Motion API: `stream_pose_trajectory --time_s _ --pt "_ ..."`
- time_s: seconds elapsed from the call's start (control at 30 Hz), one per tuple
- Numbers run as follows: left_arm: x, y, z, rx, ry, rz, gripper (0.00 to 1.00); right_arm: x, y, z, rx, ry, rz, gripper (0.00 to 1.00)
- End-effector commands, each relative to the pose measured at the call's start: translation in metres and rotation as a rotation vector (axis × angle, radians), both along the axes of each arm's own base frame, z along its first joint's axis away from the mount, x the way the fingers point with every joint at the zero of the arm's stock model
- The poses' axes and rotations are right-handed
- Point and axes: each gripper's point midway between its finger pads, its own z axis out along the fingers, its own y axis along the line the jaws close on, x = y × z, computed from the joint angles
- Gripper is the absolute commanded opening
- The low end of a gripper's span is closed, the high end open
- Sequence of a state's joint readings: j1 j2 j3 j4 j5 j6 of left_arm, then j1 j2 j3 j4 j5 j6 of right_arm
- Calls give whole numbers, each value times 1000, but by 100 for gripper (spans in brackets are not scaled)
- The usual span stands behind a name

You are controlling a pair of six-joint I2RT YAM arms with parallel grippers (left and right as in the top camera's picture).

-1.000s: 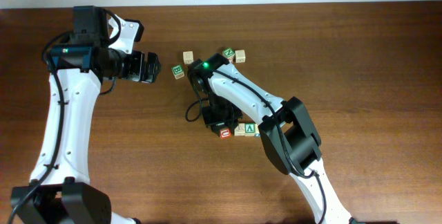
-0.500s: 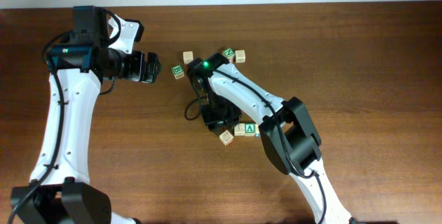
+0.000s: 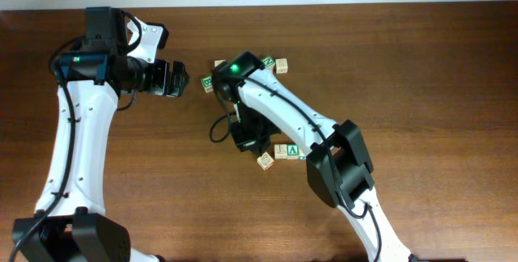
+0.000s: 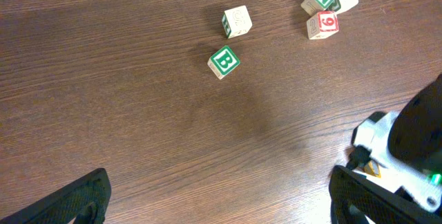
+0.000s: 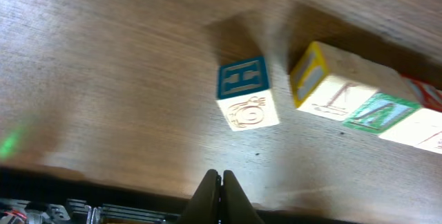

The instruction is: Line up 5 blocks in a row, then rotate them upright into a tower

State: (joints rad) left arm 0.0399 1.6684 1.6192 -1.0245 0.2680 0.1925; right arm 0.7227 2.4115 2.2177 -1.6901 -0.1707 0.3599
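Blocks point(image 3: 282, 150) lie near the middle of the table point(image 3: 421, 68): a short row touching side by side (yellow, green and red faces show in the right wrist view) and one loose cube point(image 5: 247, 94), blue-lettered with an orange ring, skewed just left of the row. The right gripper point(image 5: 221, 182) is rising away from that loose cube, fingers pressed together on nothing. The left gripper point(image 4: 219, 200) hovers at the far left, fingers spread wide and empty, to the left of the green "B" cube point(image 4: 224, 61) and red "6" cube point(image 4: 323, 25).
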Motion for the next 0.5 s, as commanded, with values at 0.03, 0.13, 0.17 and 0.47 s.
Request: stream_pose_trajectory --time_s 0.03,0.13,0.17,0.47 --pt "4 1 5 3 -14 2 99 9 -8 50 19 -165 11 4" --pt "4 1 5 3 -14 2 99 8 -16 92 72 -255 3 5" --pt "4 1 5 3 -14 2 99 8 -20 103 79 -284 3 5" --pt "4 1 5 3 -14 2 99 -15 -28 76 105 -341 5 5"
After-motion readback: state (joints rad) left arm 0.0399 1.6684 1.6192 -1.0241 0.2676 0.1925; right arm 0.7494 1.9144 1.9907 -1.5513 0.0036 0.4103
